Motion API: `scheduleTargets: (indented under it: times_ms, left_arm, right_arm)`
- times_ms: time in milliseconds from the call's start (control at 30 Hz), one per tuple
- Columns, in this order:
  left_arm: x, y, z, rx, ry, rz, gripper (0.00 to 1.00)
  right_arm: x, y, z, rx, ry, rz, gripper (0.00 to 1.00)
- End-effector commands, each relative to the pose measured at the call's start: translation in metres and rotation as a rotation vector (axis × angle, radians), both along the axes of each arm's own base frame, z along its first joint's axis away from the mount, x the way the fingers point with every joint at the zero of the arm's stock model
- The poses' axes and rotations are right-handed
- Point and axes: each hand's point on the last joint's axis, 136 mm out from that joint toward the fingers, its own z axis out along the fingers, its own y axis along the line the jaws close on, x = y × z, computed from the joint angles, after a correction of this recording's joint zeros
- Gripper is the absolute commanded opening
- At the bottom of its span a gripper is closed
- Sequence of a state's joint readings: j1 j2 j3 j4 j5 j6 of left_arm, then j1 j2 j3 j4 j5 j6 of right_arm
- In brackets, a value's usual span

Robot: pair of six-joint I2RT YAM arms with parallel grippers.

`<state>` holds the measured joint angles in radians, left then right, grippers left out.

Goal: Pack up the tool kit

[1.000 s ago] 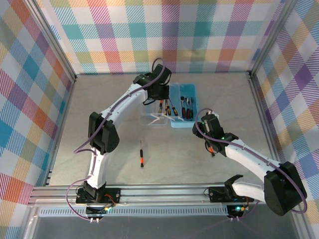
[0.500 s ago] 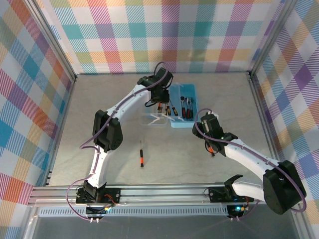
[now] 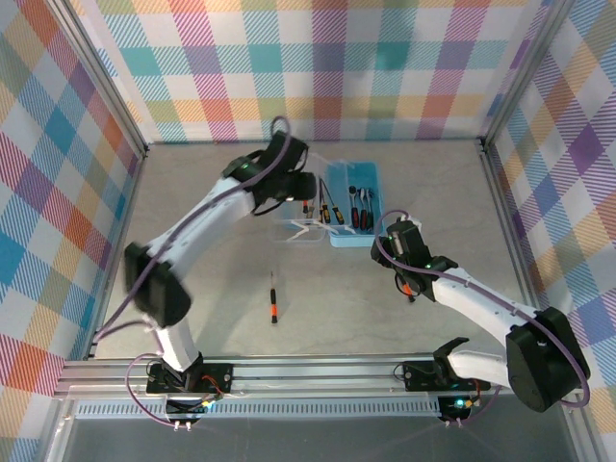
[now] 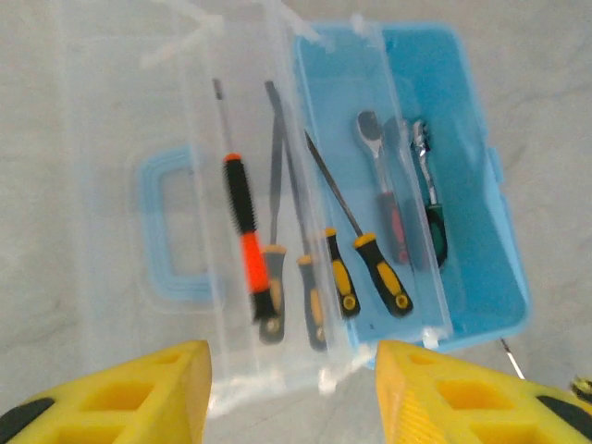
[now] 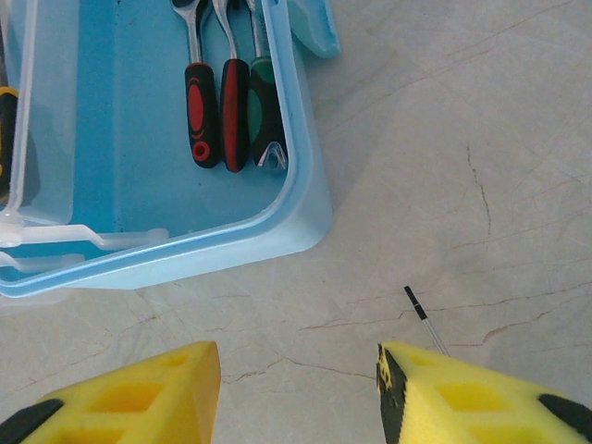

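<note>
Tool kit: a light-blue box (image 3: 354, 207) lies open at the far middle of the table (image 3: 212, 289). Its clear lid (image 3: 300, 231) is folded out flat to the left.
Box contents: metal ratchets (image 4: 381, 176) lie lengthwise along the right side of the box. Their red and green grips (image 5: 231, 111) point toward the near right corner.
Yellow-handled screwdrivers (image 4: 365, 268): several slim ones lie side by side near the hinge line, seen through clear plastic. Whether they rest in the box or on the lid I cannot tell.
Orange-handled screwdriver (image 4: 248, 245): lies on the lid side, just beside the lid's blue handle (image 4: 171, 231).
Loose screwdriver (image 3: 274, 300): lies alone on the bare table, well apart from the box, on its near side.
Left gripper (image 4: 291, 388): hovers over the near edge of the lid, yellow fingers apart, nothing between them.
Right gripper (image 5: 301, 388): hangs above the table just off the box's near right corner, jaws apart and empty.
In the way: from above, the left arm's wrist overhangs the far left of the lid, and the right arm's wrist covers the box's near right corner.
Second loose screwdriver: lies on the table near the right gripper.
Surroundings: checked walls (image 3: 318, 67) close in the table on three sides.
</note>
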<state>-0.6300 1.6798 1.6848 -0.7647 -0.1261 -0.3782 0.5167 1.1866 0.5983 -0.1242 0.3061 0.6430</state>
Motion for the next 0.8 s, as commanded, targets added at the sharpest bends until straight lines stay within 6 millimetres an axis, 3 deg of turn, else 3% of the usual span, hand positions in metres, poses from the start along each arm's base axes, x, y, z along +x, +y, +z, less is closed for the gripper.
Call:
scheduleTargets:
  times_ms: [0, 200, 333, 500, 767]
  left_arm:
    - [-0.031, 0.031, -0.01, -0.037, -0.027, 0.096, 0.51]
    - [-0.103, 0.101, -0.09, 0.052, 0.097, 0.241, 0.52]
    - [-0.134, 0.116, -0.128, 0.037, 0.185, 0.282, 0.51]
    - [-0.148, 0.115, -0.145, -0.033, 0.21, 0.29, 0.51]
    - [-0.151, 0.107, -0.146, -0.121, 0.182, 0.265, 0.52]
  right_arm:
    - [0.004, 0.002, 0.0, -0.002, -0.006, 0.007, 0.49]
    - [0.004, 0.006, -0.002, 0.0, 0.009, 0.026, 0.49]
    - [0.006, 0.008, -0.005, -0.023, 0.02, 0.045, 0.49]
    - [0.008, -0.004, -0.019, -0.186, 0.129, 0.059, 0.51]
    - [-0.019, -0.042, -0.048, -0.309, 0.333, -0.038, 0.53]
